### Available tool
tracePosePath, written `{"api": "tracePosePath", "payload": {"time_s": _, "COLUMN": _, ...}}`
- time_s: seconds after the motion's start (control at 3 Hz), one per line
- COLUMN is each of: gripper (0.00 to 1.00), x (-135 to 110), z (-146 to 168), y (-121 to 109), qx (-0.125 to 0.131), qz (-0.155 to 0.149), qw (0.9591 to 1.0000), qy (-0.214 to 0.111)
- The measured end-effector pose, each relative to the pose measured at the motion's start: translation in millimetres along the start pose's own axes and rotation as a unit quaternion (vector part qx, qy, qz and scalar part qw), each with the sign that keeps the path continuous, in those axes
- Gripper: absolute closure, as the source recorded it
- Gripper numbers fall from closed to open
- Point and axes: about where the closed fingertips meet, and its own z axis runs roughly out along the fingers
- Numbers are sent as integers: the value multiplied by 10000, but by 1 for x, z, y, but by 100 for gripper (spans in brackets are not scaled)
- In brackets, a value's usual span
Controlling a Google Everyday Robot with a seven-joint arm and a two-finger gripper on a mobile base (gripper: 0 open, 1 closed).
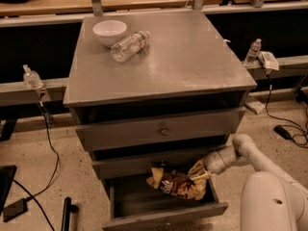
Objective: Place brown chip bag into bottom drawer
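My gripper (202, 169) reaches in from the right, below the front edge of the worktop (192, 61). Its fingers are clamped on the cream-yellow right end of the brown chip bag (174, 184). The bag sits inside the open bottom drawer (163, 216), over its right half, with the held end lifted. I judge the placing nearly done: only letting go and drawing out are left. The middle drawer (134, 165) is close behind my wrist, and the bottom drawer's right wall is just beside it. Open floor lies to the right. A bowl (109, 32) and a bottle (129, 45) sit near the worktop's far left corner, well apart from me.
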Motion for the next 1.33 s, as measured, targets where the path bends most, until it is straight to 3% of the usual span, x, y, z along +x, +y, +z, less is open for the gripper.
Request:
{"api": "tracePosePath", "payload": {"time_s": 0.33, "gripper": 83, "x": 1, "z": 4, "y": 4, "qx": -126, "qz": -13, "qw": 9999, "qy": -71}}
{"api": "tracePosePath", "payload": {"time_s": 1.33, "gripper": 12, "x": 5, "z": 13, "y": 1, "qx": -115, "qz": 8, "qw": 9999, "qy": -77}}
